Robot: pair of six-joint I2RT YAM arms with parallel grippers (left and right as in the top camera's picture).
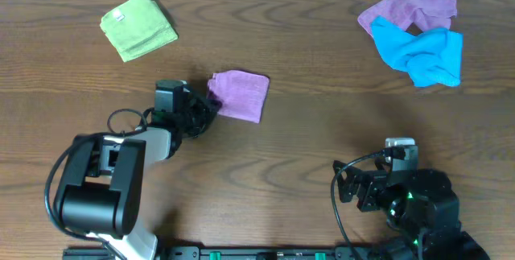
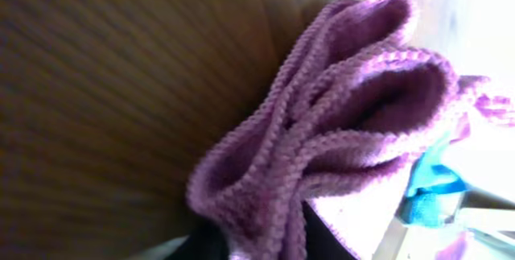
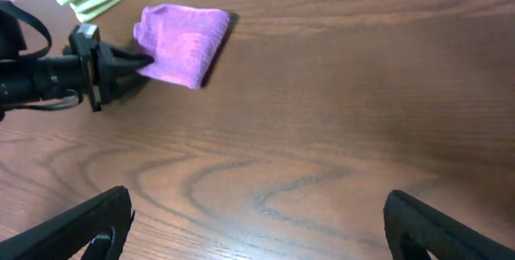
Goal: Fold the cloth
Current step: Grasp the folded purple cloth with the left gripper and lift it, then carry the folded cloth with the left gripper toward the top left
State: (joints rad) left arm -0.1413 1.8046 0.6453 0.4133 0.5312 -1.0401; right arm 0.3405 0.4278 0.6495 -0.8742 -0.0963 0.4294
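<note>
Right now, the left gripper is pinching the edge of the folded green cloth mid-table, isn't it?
Not green. The left gripper is pinching the edge of the folded purple cloth mid-table; the overhead view shows it.

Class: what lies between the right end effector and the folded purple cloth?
Only bare table, from right end effector to folded purple cloth; the right wrist view shows it.

Table (image 1: 322,131): brown wood-grain surface.

Lime-green cloth (image 1: 138,25): folded to a rough square, lying flat at 10 o'clock from the table centre, with a small white tag on its upper face.

Bright blue cloth (image 1: 422,55): crumpled, at 2 o'clock.

Crumpled purple cloth (image 1: 406,6): also at 2 o'clock. It touches the bright blue cloth, which overlaps its 6 o'clock edge.
</note>
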